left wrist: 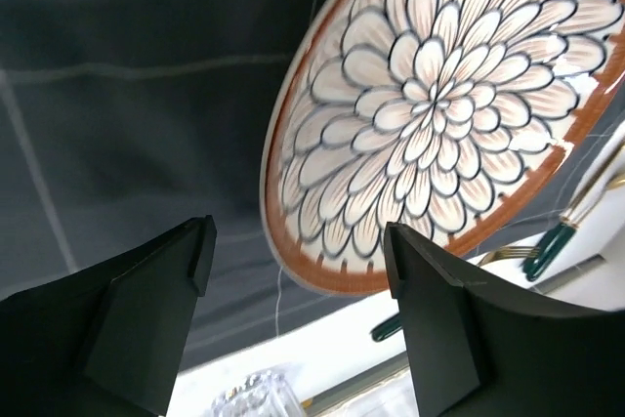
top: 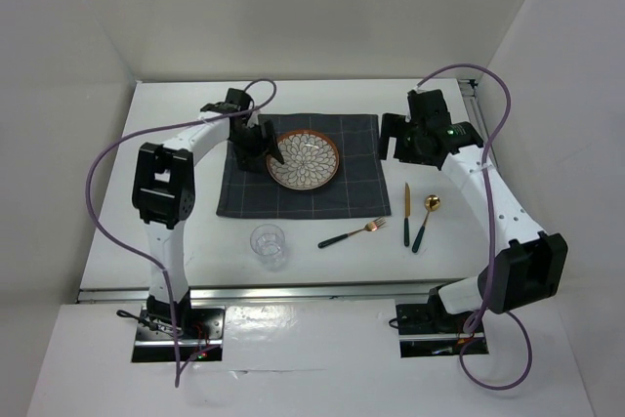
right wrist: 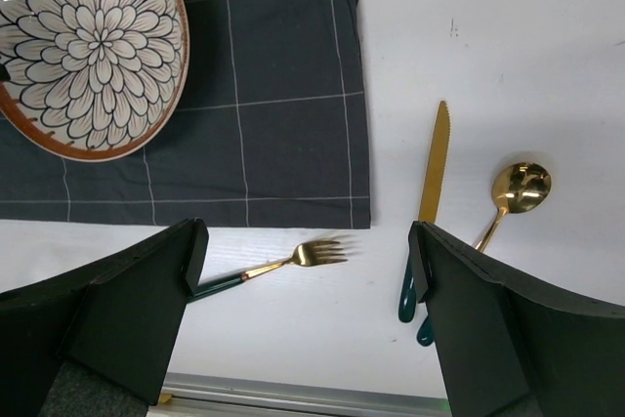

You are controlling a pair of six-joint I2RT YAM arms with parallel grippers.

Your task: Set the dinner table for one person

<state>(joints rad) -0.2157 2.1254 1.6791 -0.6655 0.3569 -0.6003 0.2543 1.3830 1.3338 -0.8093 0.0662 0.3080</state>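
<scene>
On the white dinner table (top: 171,109) lies a dark grey checked placemat (top: 293,192) with a flower-patterned, brown-rimmed plate (top: 304,159) on it. My left gripper (top: 256,144) hovers at the plate's left rim, open and holding nothing. In the left wrist view the plate (left wrist: 439,114) lies just beyond the gap of that gripper (left wrist: 298,241). My right gripper (top: 400,139) stands open above the mat's right edge. Between the jaws of that gripper (right wrist: 308,241) shows a gold fork (right wrist: 283,266) with a green handle. The knife (right wrist: 430,183) and spoon (right wrist: 513,197) lie to the right.
A clear glass (top: 269,244) stands on the table in front of the mat's left part. The fork (top: 352,233), knife (top: 407,212) and spoon (top: 426,222) lie front right of the mat. A silver rail (top: 293,292) runs along the near edge.
</scene>
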